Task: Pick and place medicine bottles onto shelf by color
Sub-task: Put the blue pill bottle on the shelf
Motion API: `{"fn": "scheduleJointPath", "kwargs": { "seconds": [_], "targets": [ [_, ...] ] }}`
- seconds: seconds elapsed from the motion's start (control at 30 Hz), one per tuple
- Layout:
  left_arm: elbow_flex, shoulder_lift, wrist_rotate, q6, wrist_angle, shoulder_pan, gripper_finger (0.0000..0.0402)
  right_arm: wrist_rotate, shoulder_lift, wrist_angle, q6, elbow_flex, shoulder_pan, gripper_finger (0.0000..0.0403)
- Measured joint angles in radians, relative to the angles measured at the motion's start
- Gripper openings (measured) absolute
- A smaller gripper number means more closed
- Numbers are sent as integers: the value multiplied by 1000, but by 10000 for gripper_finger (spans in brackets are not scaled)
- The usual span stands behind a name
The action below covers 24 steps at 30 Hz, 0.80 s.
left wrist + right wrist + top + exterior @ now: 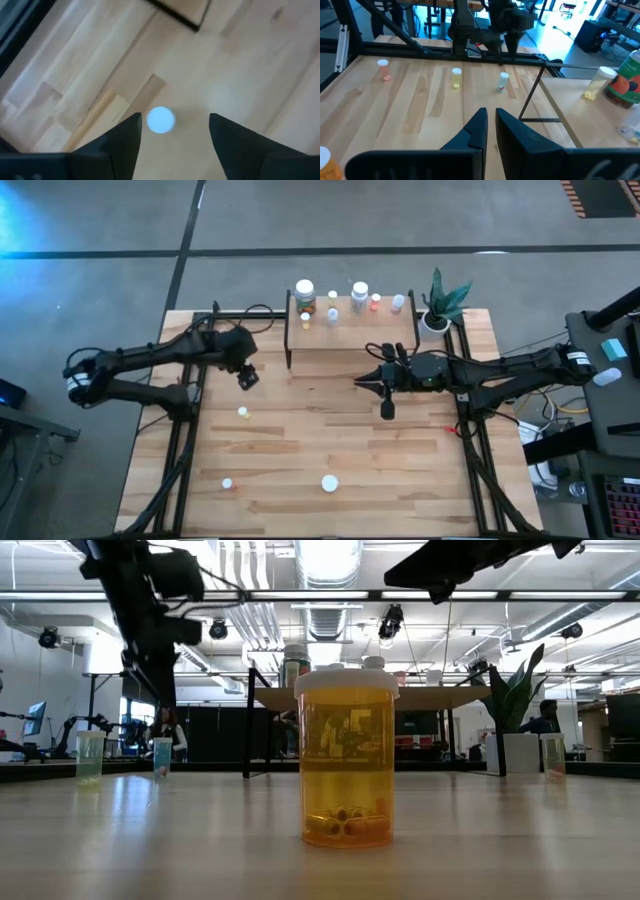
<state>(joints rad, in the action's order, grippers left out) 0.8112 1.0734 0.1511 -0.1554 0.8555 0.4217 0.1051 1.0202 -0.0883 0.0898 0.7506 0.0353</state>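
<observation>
The shelf (350, 340) stands at the table's far middle with several medicine bottles on it, among them a big white-capped one (305, 294) and a white one (359, 295). My left gripper (175, 120) hangs open, pointing down, just left of the shelf. It is above a small white-capped vial (161, 120) that stands upright on the table (503, 82). My right gripper (491, 115) is shut and empty, held level in front of the shelf (362, 380), pointing toward the table's left. More bottles stand on the table: a yellow vial (242, 412), an orange one (227, 482) and a large amber bottle (346, 765).
A potted green plant (440, 305) stands at the shelf's right end. Black frame rails (190, 440) run along the table's left and right sides. Bare wood lies between the two arms and the near bottles.
</observation>
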Motion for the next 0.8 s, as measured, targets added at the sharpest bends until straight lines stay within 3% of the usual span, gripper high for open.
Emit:
{"fn": "scheduleJointPath", "kwargs": {
  "seconds": [0.27, 0.8],
  "targets": [
    [0, 114, -64, 62, -11, 58, 226, 0, 0, 1, 0, 0, 0, 27],
    [-6, 210, -15, 111, -17, 63, 226, 0, 0, 2, 0, 0, 0, 27]
  ]
}}
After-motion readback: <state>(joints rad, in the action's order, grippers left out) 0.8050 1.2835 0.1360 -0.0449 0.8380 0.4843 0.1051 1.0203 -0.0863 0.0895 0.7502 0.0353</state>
